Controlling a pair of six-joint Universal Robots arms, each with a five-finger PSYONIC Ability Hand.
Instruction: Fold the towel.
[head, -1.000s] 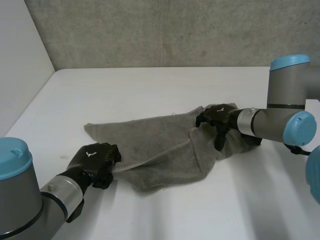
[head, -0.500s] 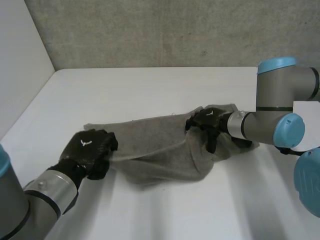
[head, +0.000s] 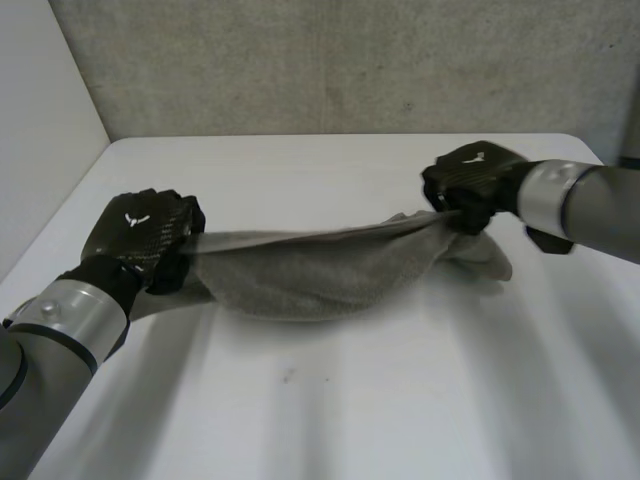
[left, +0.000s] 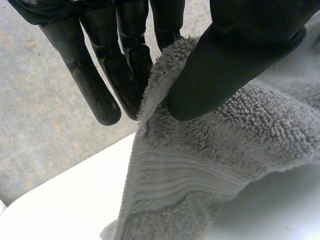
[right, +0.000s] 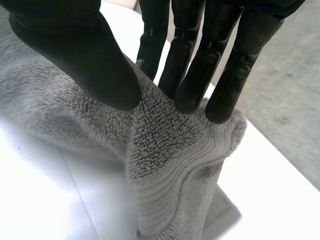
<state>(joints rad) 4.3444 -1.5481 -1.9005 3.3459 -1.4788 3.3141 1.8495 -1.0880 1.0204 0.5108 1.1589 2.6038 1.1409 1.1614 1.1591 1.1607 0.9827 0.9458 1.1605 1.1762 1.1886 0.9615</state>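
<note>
In the head view, the left hand (head: 140, 238) and right hand (head: 470, 180) had risen off the table (head: 330, 410) and drawn apart. The towel (head: 320, 270) hung stretched between them, its belly still on the table.

In the left wrist view, thumb and straight fingers (left: 95, 85) pinched the towel's edge.

In the right wrist view, fingers (right: 200, 75) and thumb likewise pinched a bunched corner. The towel looked ready to fold over.

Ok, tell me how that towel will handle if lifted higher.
Probably floppy: the towel sags in the middle between the left hand and right hand. Its looped pile looks grippy, so the pinches should hold. Its slack belly may drag on the table.
</note>
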